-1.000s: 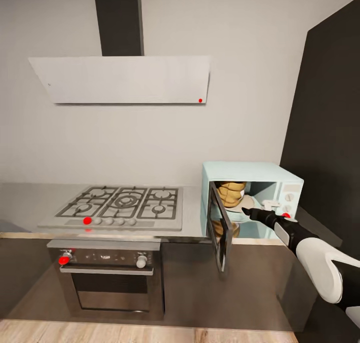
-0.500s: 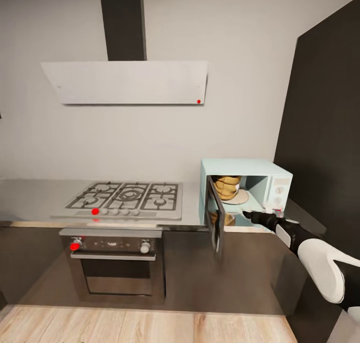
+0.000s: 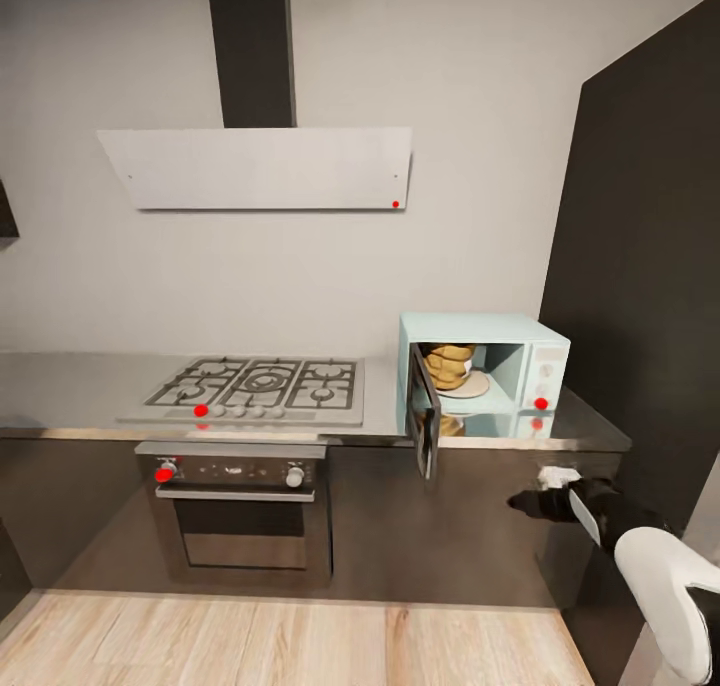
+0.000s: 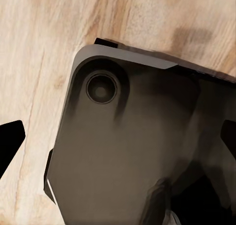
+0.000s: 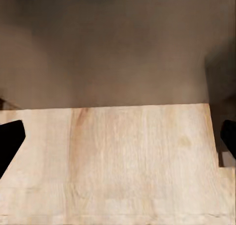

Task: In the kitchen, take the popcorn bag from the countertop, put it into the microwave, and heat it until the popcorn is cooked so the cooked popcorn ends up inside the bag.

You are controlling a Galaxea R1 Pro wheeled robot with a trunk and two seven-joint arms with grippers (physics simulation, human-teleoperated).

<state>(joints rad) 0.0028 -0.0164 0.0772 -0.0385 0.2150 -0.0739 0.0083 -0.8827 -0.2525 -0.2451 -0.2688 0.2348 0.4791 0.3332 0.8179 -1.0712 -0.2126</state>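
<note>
We find the popcorn bag [image 3: 449,365] standing inside the microwave [image 3: 484,375] with the door [image 3: 425,425] hanging open, so loading looks complete and closing the door is the step in hand. The right end effector [image 3: 522,503] sits below bench [image 3: 80,386] level, under and forward of the oven cavity; its wrist view shows both finger tips far apart, apparently spread and empty. Next, we must raise it beside the door's outer face and push it shut.
</note>
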